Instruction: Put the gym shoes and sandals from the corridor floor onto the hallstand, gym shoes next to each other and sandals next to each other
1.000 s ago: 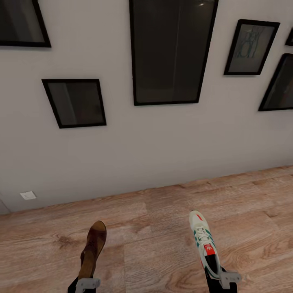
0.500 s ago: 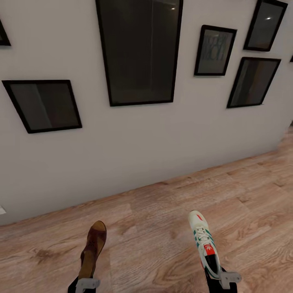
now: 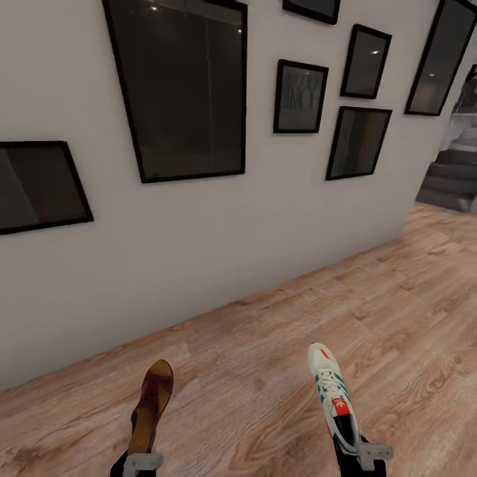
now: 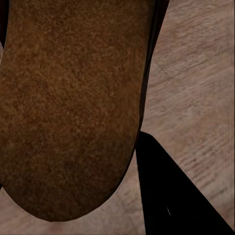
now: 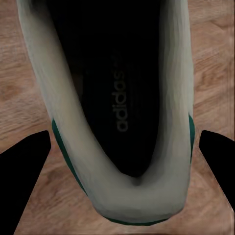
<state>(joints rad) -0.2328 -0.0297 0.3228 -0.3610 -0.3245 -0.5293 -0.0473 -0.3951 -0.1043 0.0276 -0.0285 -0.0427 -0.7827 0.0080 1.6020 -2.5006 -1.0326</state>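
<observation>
Left gripper [image 3: 142,462]: your fingers are closed on 1 brown sandal [image 3: 152,404], held above the corridor floor [image 3: 265,371].
Left wrist view: sandal [image 4: 73,107] footbed, suede-like grain.
Right gripper [image 3: 361,457]: closed around 1 gym shoe [image 3: 333,397] at its heel.
Right wrist view: its dark insole [image 5: 120,93], printed "adidas".
Beyond: grey wall [image 3: 218,225], 7 black frames [image 3: 182,89].

Both end effectors [image 3: 142,462] [image 3: 363,457] (low) loaded

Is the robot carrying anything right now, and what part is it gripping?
Yes: the left gripper holds a brown sandal by its heel end, and the right gripper holds a gym shoe by its heel.
</observation>
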